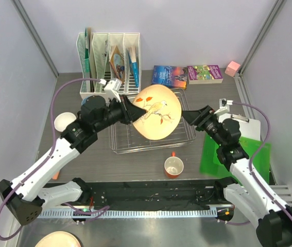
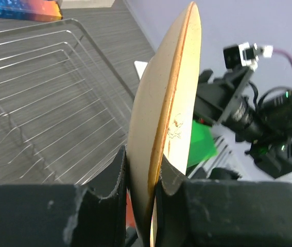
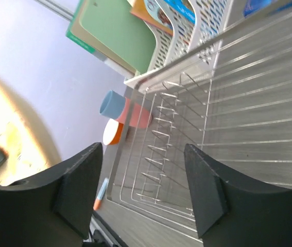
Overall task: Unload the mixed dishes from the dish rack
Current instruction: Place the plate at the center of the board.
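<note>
The beige round plate (image 1: pixel 158 116), painted with a pale yellow bird and orange leaves, stands tilted on edge over the chrome wire dish rack (image 1: pixel 151 141). My left gripper (image 1: pixel 134 110) is shut on its left rim. In the left wrist view both fingers (image 2: pixel 109 177) clamp the plate (image 2: pixel 164 113) edge-on. My right gripper (image 1: pixel 189 116) hovers open at the plate's right side, above the rack (image 3: pixel 238 98), holding nothing. An orange mug (image 1: pixel 174 166) sits on the table in front of the rack. A grey-blue cup (image 3: pixel 114 104), a pink cup (image 3: pixel 138 116) and a small orange bowl (image 3: pixel 113 132) sit beyond the rack's left end.
A white slotted file holder (image 1: pixel 109 56) stands behind the rack, with two books (image 1: pixel 170 75) and a pink block (image 1: pixel 233 67) to its right. A green board (image 1: pixel 233 154) lies under the right arm. A marker (image 3: pixel 100 193) lies near the rack's corner. A peach disc (image 1: pixel 58 239) sits bottom left.
</note>
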